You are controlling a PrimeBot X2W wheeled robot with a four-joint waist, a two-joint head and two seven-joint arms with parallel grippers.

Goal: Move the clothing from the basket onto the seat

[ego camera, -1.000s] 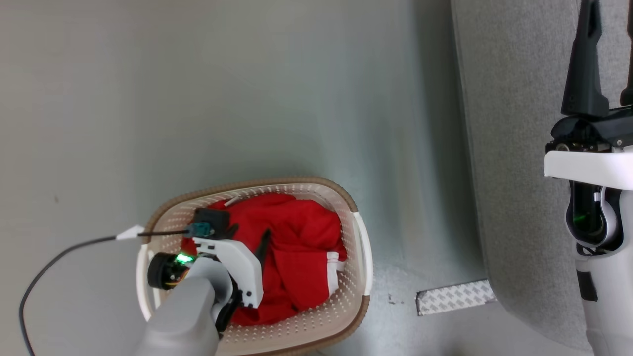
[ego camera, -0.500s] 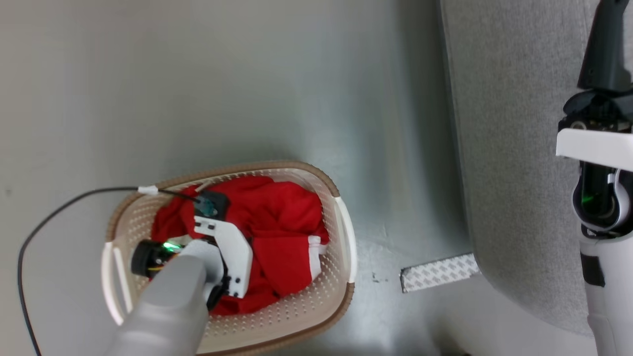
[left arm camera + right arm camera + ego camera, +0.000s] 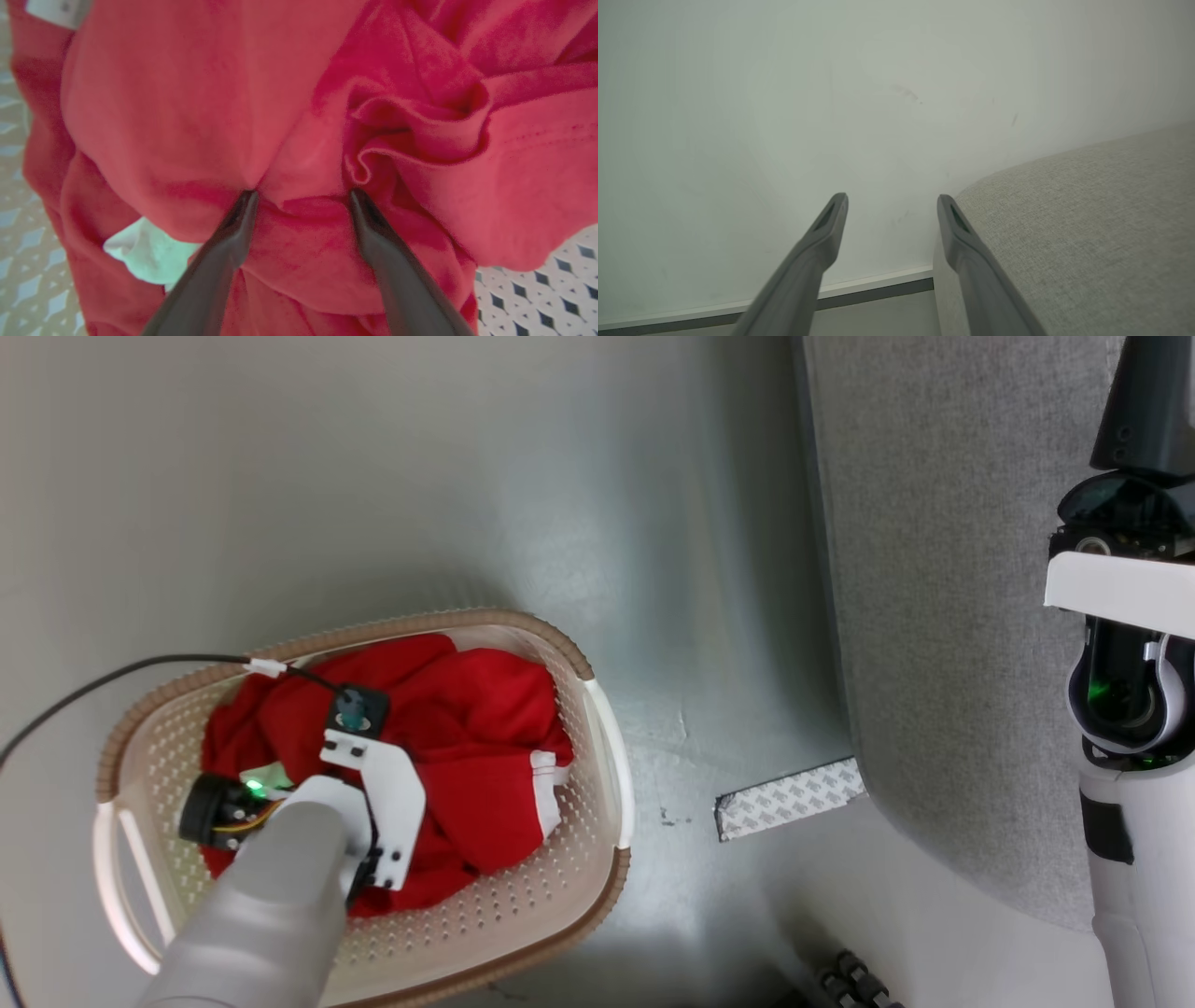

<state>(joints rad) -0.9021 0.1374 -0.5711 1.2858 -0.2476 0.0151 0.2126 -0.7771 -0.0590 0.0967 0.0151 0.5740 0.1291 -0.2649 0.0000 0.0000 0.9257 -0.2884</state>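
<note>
The basket (image 3: 597,747), cream with a brown rim, stands on the floor at the lower left of the head view. Red clothing (image 3: 476,728) fills it, with a white panel (image 3: 546,793) at its right side. My left wrist (image 3: 378,789) reaches down into the basket and hides the fingers there. In the left wrist view my left gripper (image 3: 302,195) is open, its tips pressed into the red clothing (image 3: 187,102) with a fold of fabric between them. The grey seat (image 3: 934,569) lies on the right. My right gripper (image 3: 892,199) hangs open and holds nothing beside the seat (image 3: 1087,224).
A black cable (image 3: 112,677) runs from the left wrist across the basket's rim. A patterned grey strip (image 3: 789,798) lies on the floor beside the seat's corner. The right wrist view faces a pale wall with a baseboard (image 3: 868,282). A dark ribbed part (image 3: 854,980) sits at the bottom edge.
The head camera has shifted, so the basket sits further left and the seat edge too. My left gripper has sunk deeper into the clothing; its dark finger no longer shows in the head view.
</note>
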